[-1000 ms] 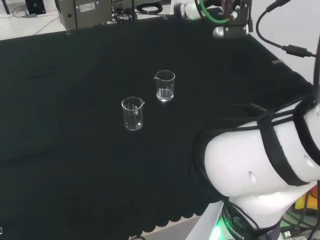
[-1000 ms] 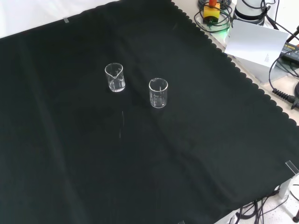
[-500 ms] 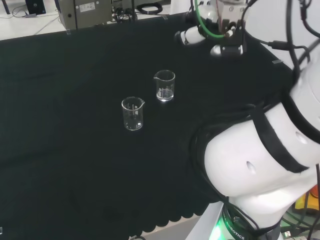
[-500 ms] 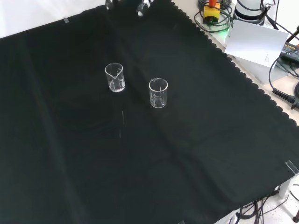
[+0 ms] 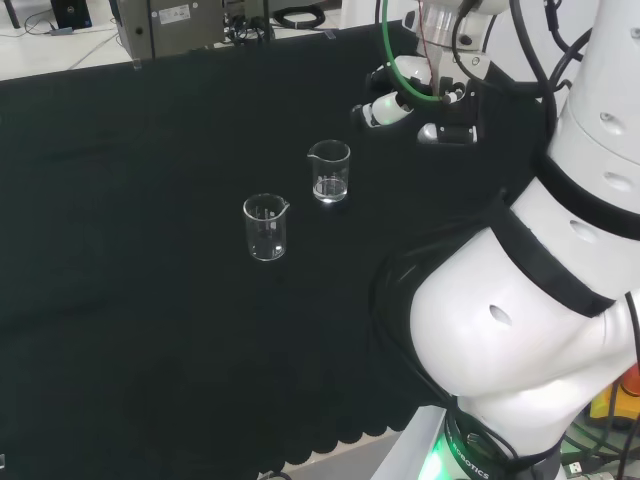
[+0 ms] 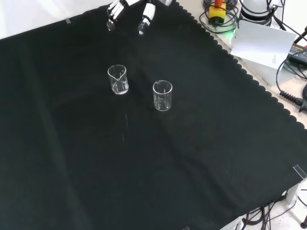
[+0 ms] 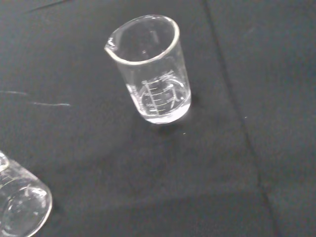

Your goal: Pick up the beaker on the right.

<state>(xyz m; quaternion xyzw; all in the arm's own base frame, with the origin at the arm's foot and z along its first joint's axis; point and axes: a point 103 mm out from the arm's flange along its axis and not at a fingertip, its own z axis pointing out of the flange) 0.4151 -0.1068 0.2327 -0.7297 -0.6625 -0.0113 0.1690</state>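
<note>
You had open cloth [image 5: 150, 330] all round; only the two beakers, one [image 5: 329, 171] near the other [image 5: 265, 227], stood in the way.

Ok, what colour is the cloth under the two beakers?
Plain black cloth with a scalloped edge, clearest in the front view.

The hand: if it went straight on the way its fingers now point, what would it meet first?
Probably the nearer beaker, the one centred in the wrist view. The hand hangs above the cloth, fingers relaxed and aimed toward it; depth is uncertain.
</note>
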